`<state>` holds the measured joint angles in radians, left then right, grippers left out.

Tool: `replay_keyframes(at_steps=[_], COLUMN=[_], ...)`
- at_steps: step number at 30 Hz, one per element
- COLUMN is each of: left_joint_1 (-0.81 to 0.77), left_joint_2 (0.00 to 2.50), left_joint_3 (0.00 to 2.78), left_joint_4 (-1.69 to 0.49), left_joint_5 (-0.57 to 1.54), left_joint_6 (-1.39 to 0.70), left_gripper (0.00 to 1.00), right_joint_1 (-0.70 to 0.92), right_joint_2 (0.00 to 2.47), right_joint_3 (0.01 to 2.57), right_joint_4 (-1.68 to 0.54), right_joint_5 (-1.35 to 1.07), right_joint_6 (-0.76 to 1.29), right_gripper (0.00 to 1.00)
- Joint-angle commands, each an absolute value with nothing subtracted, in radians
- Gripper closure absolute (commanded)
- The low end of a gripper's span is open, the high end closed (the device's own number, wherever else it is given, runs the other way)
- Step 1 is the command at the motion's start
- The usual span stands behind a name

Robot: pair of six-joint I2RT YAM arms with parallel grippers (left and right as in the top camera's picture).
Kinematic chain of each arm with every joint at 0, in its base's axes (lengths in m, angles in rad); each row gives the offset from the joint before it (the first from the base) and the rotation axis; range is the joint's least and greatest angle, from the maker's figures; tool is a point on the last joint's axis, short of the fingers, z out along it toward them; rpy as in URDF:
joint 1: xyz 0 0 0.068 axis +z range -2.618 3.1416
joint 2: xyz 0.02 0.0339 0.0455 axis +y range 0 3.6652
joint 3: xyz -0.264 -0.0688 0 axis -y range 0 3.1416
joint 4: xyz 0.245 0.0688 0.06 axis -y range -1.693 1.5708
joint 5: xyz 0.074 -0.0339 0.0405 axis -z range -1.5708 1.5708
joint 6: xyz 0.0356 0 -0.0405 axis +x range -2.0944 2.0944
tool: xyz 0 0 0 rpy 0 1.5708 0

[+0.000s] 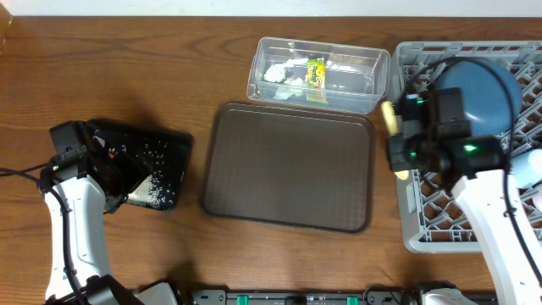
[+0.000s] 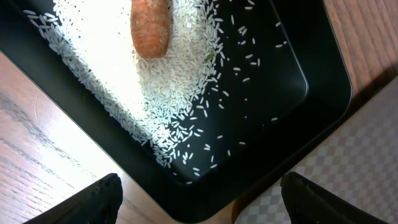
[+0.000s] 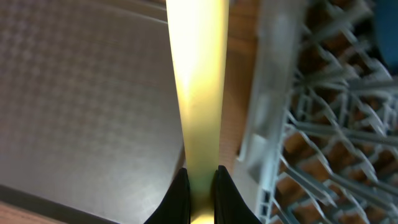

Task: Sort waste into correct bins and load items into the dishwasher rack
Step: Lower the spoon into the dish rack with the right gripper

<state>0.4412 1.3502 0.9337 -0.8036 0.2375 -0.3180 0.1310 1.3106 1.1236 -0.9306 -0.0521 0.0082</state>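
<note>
Far left corner: bare table (image 1: 127, 59), room to pass.
Left edge: black tray (image 1: 174, 146), with the left gripper (image 2: 202, 198) spread wide low above it.
Middle: brown serving tray (image 1: 288, 165), flat and low.
Far edge: clear tub (image 1: 366, 85) walls off the strip behind the serving tray, close beside the rack.
Right edge: dishwasher rack (image 1: 423, 227), raised wall; the right gripper (image 3: 199, 186) clamping the cream spoon (image 3: 198, 93) hangs over its left wall.

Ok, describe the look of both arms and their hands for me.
Each arm has a smooth white tubular link: left arm, right arm. The wrists and hands are black, the left hand and right hand ending in blunt dark fingers. A thin black cable runs beside the left arm. Small green lights glow on the right wrist.
</note>
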Motion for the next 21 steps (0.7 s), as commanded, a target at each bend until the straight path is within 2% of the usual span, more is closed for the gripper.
replay_keyframes(at_steps=[1, 9, 21], left_joint_1=[0.441, 0.441, 0.441], left_joint_2=[1.346, 1.346, 1.346], left_joint_3=[0.945, 0.945, 0.945], left_joint_4=[-0.804, -0.804, -0.807], left_joint_5=[0.243, 0.243, 0.243], left_joint_6=[-0.323, -0.323, -0.323], left_gripper=[0.16, 0.16, 0.16], right_joint_1=[0.056, -0.038, -0.046], right_joint_2=[1.314, 1.351, 1.459], right_joint_3=[1.13, 1.058, 1.011], right_joint_4=[-0.945, -0.946, -0.88], right_joint_5=[-0.048, 0.012, 0.12], right_joint_6=[0.029, 0.029, 0.025], right_gripper=[0.99, 0.99, 0.99])
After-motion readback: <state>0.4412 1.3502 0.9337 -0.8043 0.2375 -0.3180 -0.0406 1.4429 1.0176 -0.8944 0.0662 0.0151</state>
